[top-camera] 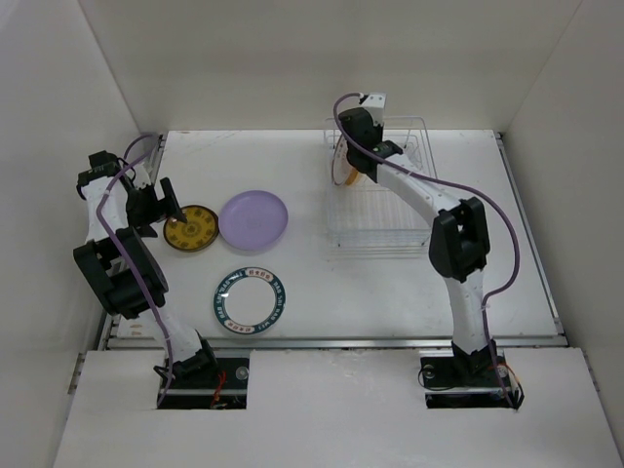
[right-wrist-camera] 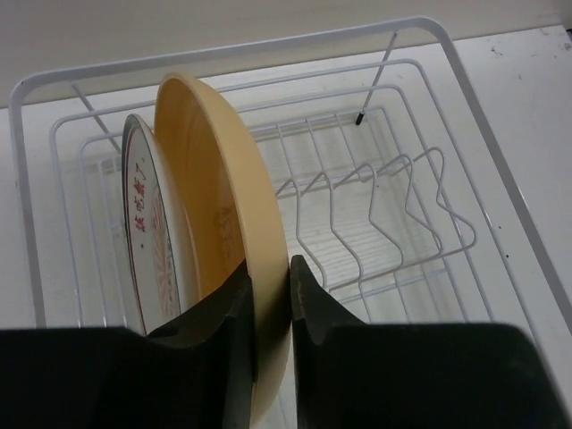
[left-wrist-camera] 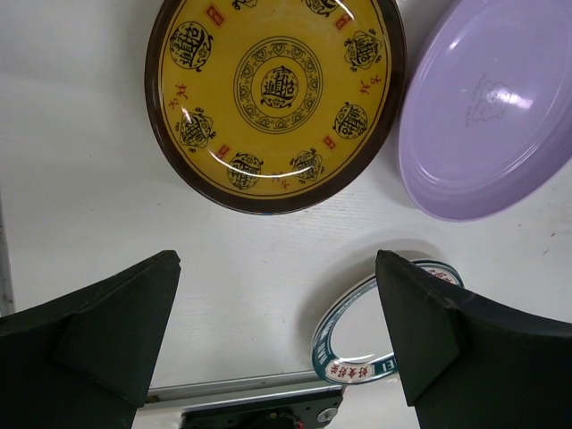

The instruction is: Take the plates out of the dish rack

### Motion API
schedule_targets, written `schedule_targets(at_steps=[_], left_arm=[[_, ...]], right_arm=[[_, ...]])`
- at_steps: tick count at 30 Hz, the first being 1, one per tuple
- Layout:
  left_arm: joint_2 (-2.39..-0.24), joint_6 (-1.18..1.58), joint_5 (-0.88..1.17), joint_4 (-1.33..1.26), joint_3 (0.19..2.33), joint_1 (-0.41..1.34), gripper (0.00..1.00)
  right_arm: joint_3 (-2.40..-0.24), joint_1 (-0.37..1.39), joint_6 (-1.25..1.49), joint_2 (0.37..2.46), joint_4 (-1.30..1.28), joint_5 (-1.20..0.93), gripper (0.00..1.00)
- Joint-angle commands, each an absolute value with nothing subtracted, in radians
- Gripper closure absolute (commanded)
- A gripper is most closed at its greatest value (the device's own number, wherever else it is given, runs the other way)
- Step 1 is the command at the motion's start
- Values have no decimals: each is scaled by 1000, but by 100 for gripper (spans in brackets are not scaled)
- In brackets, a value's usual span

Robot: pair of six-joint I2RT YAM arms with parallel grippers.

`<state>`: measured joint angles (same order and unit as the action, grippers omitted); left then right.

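Rim of pale orange plate (right-wrist-camera: pixel 219 197) pinched in right hand (right-wrist-camera: pixel 268 281), upright in dish rack (right-wrist-camera: pixel 375 234); left hand (left-wrist-camera: pixel 277 304) wide.

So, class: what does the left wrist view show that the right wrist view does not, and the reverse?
Only left wrist: yellow-and-brown plate, lavender plate and teal-rimmed plate lying flat on the table, open left jaws above them. Only right wrist: dish rack, with right jaws shut on the upright pale orange plate, a white plate beside it. Both: the white table.

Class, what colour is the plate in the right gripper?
Plain pale orange; the plate shows best in the right wrist view.
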<state>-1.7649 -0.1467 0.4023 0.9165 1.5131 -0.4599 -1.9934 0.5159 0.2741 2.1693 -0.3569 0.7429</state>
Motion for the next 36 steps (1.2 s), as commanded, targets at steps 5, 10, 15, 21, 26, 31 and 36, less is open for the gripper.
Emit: schedule_targets(at_steps=[5,10,15,21,26,31,36], left_arm=[[-1761,-161,426,928,1516,-462,10],[-1724,-161,436,928,1516,-462,10],[-1706,-161,456,928,1516,-462,10],[-1675,-170,466,917,1505,-462,10],[-1666,-170,466,894,1482,-462,9],[-1675,-161,454,894,1482,-462,9],[-1675,-161,436,885,1473,-462,9]], right_arm=[[-1987,541,172,2063,-292,1048,100],[-1963,575,-62,1993,-103,1282,100],[-1976,584,-169,1919,-19,1351,100],[-1950,713,-178,1792,-18,1261,100],[-1920,851,-39,1808,-147,797,100],[-2080,851,211,2053,-276,476,100],[-2197,851,310,2212,-307,325,100]])
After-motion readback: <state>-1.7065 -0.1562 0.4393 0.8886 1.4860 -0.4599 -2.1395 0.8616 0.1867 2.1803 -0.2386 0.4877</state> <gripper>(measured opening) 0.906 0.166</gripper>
